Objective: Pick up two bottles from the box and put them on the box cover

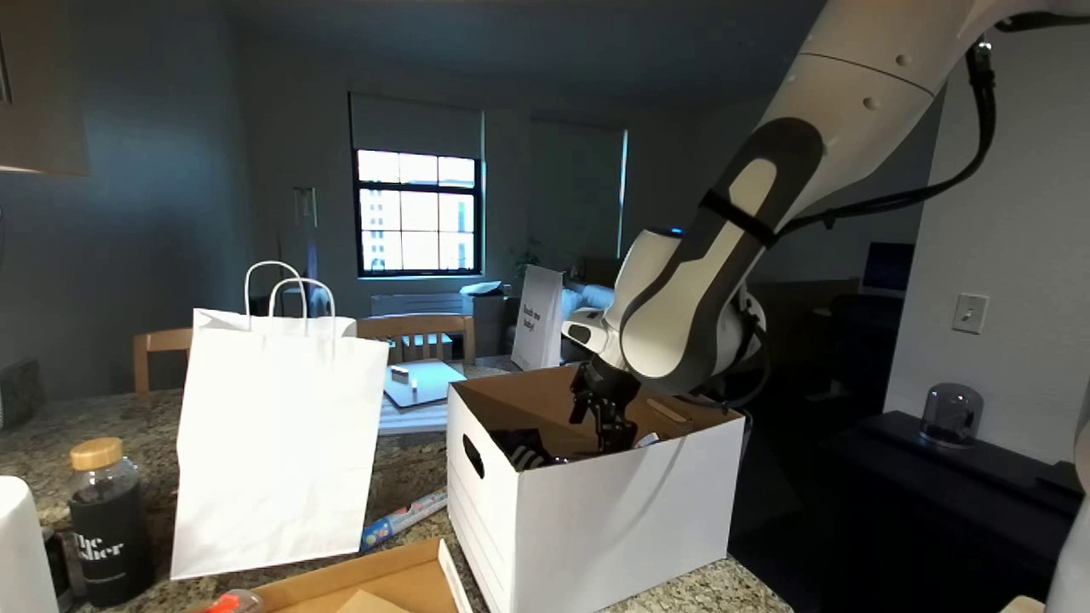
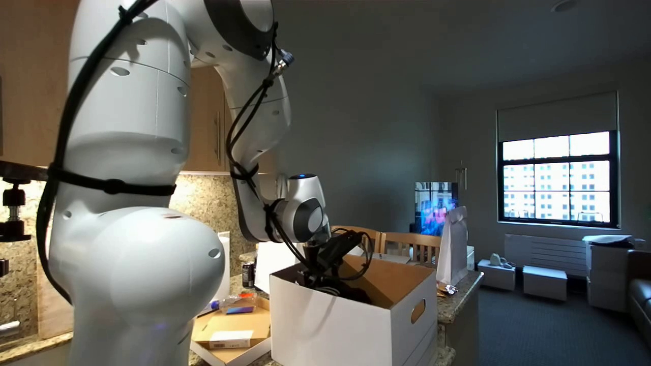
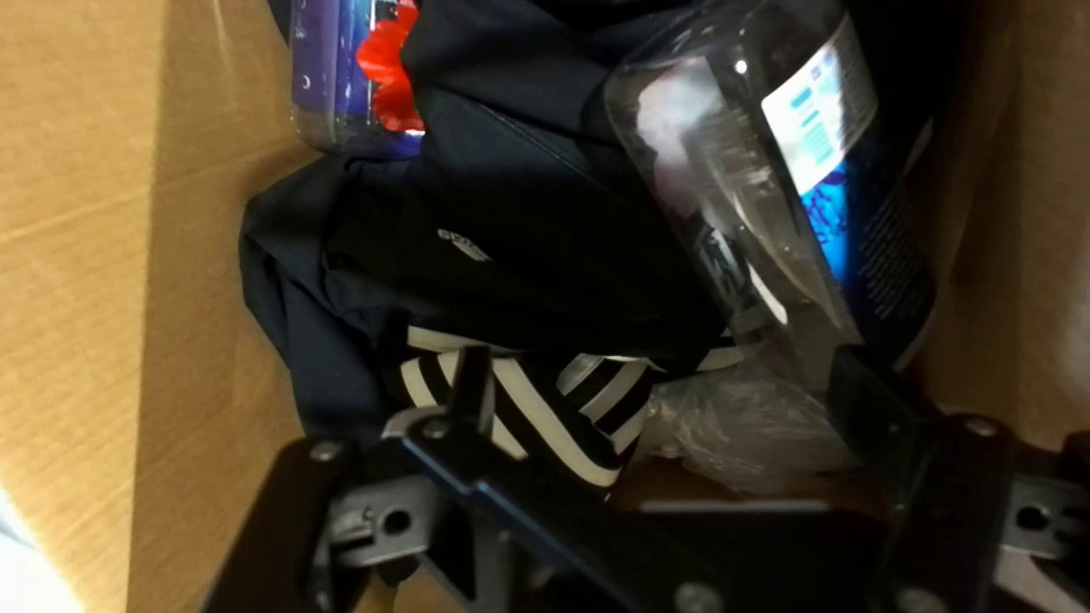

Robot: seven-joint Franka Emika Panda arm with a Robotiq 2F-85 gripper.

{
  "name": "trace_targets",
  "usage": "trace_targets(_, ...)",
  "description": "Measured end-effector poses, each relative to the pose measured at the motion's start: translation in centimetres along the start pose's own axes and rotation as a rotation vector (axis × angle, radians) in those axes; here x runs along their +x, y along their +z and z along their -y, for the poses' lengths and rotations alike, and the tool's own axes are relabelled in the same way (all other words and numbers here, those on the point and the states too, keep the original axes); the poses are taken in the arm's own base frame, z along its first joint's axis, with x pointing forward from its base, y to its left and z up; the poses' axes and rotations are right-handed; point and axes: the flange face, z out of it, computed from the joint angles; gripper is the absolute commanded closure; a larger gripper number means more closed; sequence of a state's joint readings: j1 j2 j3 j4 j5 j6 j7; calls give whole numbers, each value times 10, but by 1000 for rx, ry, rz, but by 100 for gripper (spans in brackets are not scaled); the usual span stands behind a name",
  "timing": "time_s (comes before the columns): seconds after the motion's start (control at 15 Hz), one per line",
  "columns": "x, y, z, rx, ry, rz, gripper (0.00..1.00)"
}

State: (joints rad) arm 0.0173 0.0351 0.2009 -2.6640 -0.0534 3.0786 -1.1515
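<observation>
Flask (image 1: pixel 109 545): black, upright on the bench (image 1: pixel 128 417), in an exterior view.
Paper bag (image 1: pixel 277 451): white, upright, right of the flask.
Cover (image 1: pixel 383 564): on the bench, open side up.
Box (image 1: pixel 622 528): on the bench beside the cover; white outside, brown inside.
Purple bottle (image 3: pixel 330 68): in the box, partly out of frame in the wrist view.
Dark clothing (image 3: pixel 528 230): crumpled in the box.
Clear bottle (image 3: pixel 741 187): in the box, slanted, blue label showing.
Fingers (image 3: pixel 869 404): released, spread apart inside the box; one near the clear bottle, contact not determinable.

Box (image 1: pixel 630 519): matt cardboard. Bottles (image 3: pixel 732 196): glossy, clear plastic. Clothes (image 3: pixel 545 281): matt cloth. Bag (image 1: pixel 277 443): smooth paper. Counter (image 1: pixel 715 587): speckled stone. Chair (image 1: pixel 415 324): smooth wood.
</observation>
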Motion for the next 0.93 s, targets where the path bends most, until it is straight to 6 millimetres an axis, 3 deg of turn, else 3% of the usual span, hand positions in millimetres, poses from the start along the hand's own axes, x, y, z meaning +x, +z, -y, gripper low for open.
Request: trace_targets(0.93,-2,22,24,74,49,6,0)
